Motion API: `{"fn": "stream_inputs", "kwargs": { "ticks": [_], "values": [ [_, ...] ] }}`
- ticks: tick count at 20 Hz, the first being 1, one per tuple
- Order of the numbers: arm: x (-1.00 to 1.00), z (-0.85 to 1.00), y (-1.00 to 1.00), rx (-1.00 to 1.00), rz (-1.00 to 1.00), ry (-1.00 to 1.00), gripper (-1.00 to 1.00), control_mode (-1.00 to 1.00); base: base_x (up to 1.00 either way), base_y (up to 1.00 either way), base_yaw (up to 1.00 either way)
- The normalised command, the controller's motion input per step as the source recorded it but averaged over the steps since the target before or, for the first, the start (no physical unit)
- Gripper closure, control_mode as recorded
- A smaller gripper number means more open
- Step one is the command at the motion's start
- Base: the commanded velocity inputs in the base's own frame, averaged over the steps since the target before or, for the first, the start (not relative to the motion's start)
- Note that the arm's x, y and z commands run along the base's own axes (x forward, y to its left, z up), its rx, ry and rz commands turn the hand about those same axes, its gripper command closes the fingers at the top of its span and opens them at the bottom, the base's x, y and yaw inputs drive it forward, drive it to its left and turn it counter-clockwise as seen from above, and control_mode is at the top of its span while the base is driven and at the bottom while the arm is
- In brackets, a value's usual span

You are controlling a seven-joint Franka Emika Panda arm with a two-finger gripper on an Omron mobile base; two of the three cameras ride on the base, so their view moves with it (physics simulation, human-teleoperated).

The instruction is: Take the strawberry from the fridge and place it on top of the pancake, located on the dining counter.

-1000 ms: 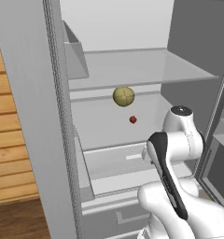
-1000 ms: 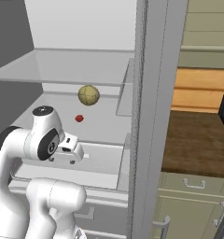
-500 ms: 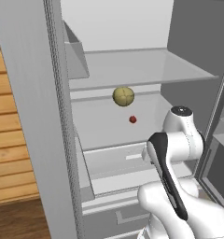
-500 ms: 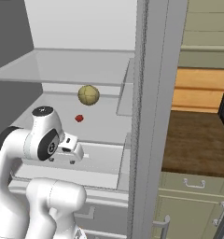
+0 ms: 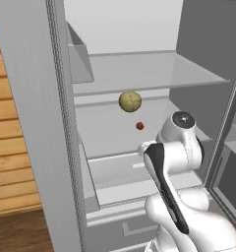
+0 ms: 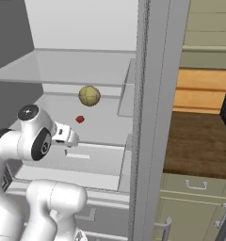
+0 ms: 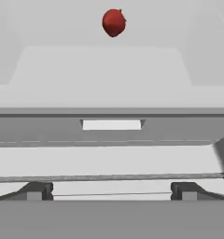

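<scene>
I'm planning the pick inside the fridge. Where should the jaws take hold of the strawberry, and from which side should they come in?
Grip the strawberry across its roundish middle, coming in level from the open front of the fridge. It sits alone on the white shelf, with the larger yellow-green fruit off to one side and farther back, so both flanks look free. The gripper is open and roughly lined up with it, well short of the berry.

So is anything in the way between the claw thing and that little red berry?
No: bare white fridge shelf separates the open end effector from the strawberry, per hand view.
</scene>
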Motion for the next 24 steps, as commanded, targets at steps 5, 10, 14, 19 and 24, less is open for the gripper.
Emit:
{"fn": "stream_inputs", "kwargs": {
  "ticks": [5,10,14,19,24],
  "values": [
    [0.71,0.33,0.02,0.04,0.00,-0.02,-1.00,-1.00,0.00,0.00,0.00],
    [0.54,0.17,-0.02,0.08,-0.01,0.04,-1.00,-1.00,0.00,0.00,0.00],
    [0.78,-0.02,-0.01,0.06,-0.01,-0.02,-1.00,-1.00,0.00,0.00,0.00],
    [0.70,-0.01,0.00,0.00,-0.05,0.00,-1.00,-1.00,0.00,0.00,0.00],
    [0.46,0.00,0.00,0.00,-0.07,0.00,-1.00,-1.00,0.00,0.00,0.00]
  ]
}}
